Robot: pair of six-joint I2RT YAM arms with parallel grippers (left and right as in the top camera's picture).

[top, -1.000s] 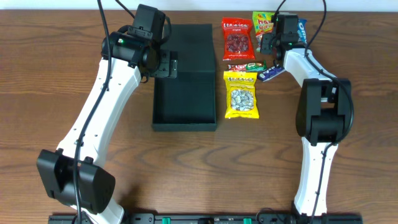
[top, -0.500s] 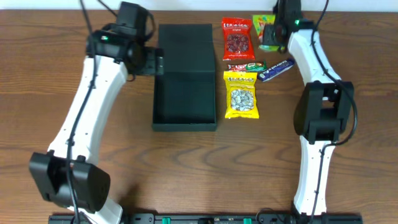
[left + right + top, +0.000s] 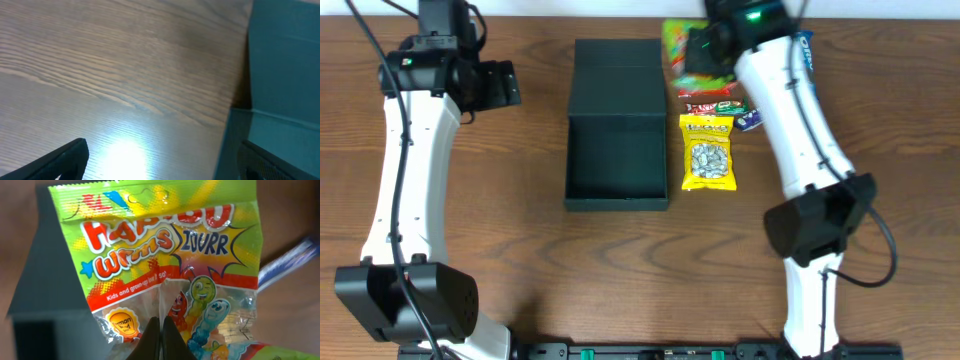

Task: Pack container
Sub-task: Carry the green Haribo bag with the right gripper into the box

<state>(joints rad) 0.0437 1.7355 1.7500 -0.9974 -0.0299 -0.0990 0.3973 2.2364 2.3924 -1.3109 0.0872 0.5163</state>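
Right arm swung in toward the container since half a second ago, bringing the gummy bag along; left arm drew back from the container's left wall.

Overhead:
- container (image 3: 617, 160) lies open at mid-table, its flap lid flat on the wood at the far end, nothing inside.
- left gripper (image 3: 502, 85) is off the container's left side, level with the lid and well apart from it, jaws spread wide, holding nothing.
- right gripper (image 3: 693, 55) is just off the lid's right edge, pinched on a green gummy bag (image 3: 676, 36).
- red packet (image 3: 692, 88) shows only as a strip under the bag.
- yellow packet (image 3: 708, 152) lies flat beside the container's right wall, near it but not touching.
- chocolate bar (image 3: 716, 105) lies between the red and yellow packets.
- blue wrapper (image 3: 751, 118) is farther right of the container, partly under the arm.

Left wrist:
- bare table (image 3: 125, 75) fills most of the view.
- container (image 3: 287, 70) appears as a teal wall and flap along the right side.
- left gripper (image 3: 162, 150) has its two fingertips at opposite lower corners, empty.

Right wrist:
- right gripper (image 3: 160, 332) has its fingers pressed together on the gummy bag (image 3: 165, 255), clamped at the middle seam; the print faces the camera.
- container (image 3: 45, 290) is dark behind the bag's left edge.
- blue wrapper (image 3: 290, 265) pokes out past the bag, on the side away from the container.
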